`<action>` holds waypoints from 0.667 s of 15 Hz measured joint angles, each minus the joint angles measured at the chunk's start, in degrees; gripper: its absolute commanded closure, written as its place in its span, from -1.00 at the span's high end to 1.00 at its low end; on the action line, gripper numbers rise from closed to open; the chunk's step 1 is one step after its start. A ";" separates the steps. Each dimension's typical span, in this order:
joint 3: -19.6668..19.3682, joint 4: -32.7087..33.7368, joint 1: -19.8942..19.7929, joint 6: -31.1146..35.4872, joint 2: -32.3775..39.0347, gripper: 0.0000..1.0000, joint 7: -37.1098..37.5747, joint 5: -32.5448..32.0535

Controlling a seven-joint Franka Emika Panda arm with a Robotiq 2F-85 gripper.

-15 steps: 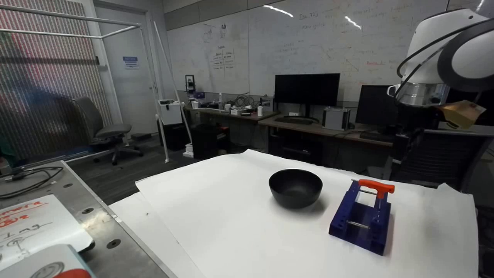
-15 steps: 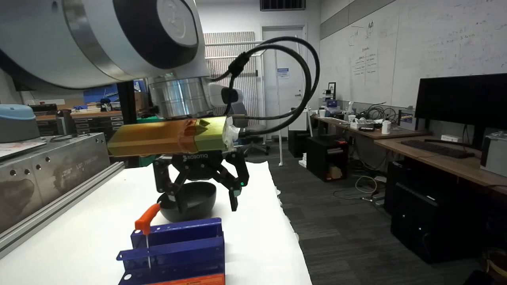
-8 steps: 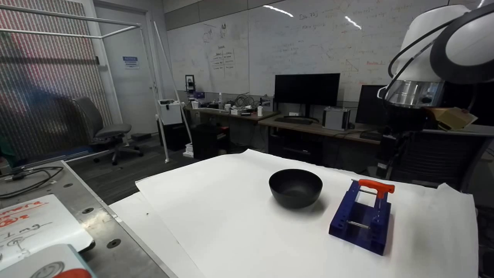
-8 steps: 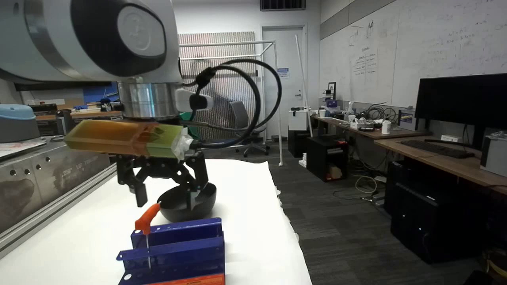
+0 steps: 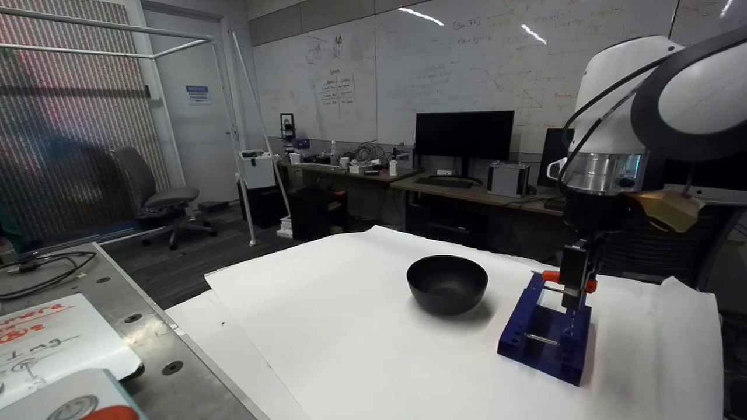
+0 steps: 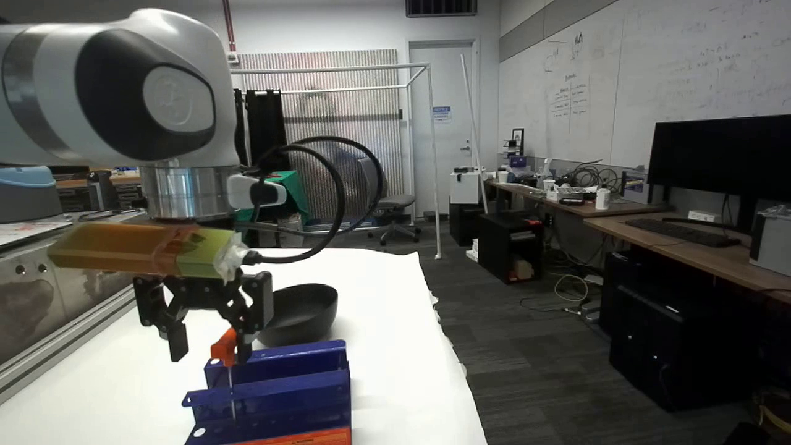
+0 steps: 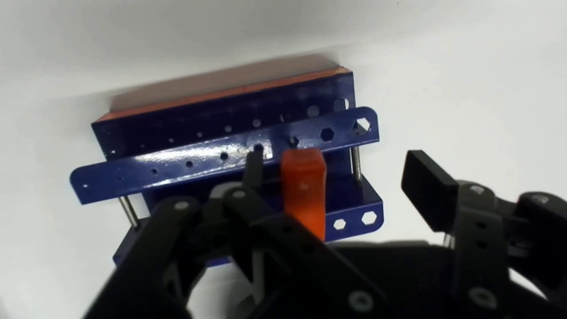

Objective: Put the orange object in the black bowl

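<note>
The orange object is the orange T-shaped handle of a hex key standing upright in the dark blue slotted rack. It also shows in an exterior view and in the wrist view. My gripper is open, with the handle between its fingers, nearer the left finger in the wrist view. Whether a finger touches it, I cannot tell. A finger hides the middle of the handle in an exterior view. The black bowl stands beside the rack, looks empty, and shows behind the gripper in an exterior view.
White paper covers the table under the bowl and rack. A metal bench borders the table. Metal rods join the rack's plates. A black chair stands behind the table. A cable loop hangs from the wrist.
My open gripper has moved down to the orange handle, leftward in both exterior views. The bowl, rack and orange handle have not moved.
</note>
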 measured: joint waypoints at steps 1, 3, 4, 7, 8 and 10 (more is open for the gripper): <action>0.46 0.00 0.02 0.01 0.59 -0.15 0.38 -0.19; 1.18 0.01 0.03 0.01 1.18 -0.46 1.31 -0.84; 1.35 0.01 0.03 0.01 1.22 -0.64 1.73 -1.26; 1.49 0.13 0.03 -0.03 1.21 -0.84 3.31 -3.38; 1.50 0.21 0.02 -0.03 1.18 -0.81 4.12 -4.44; 1.59 0.33 0.02 -0.03 1.04 -0.77 5.87 -6.22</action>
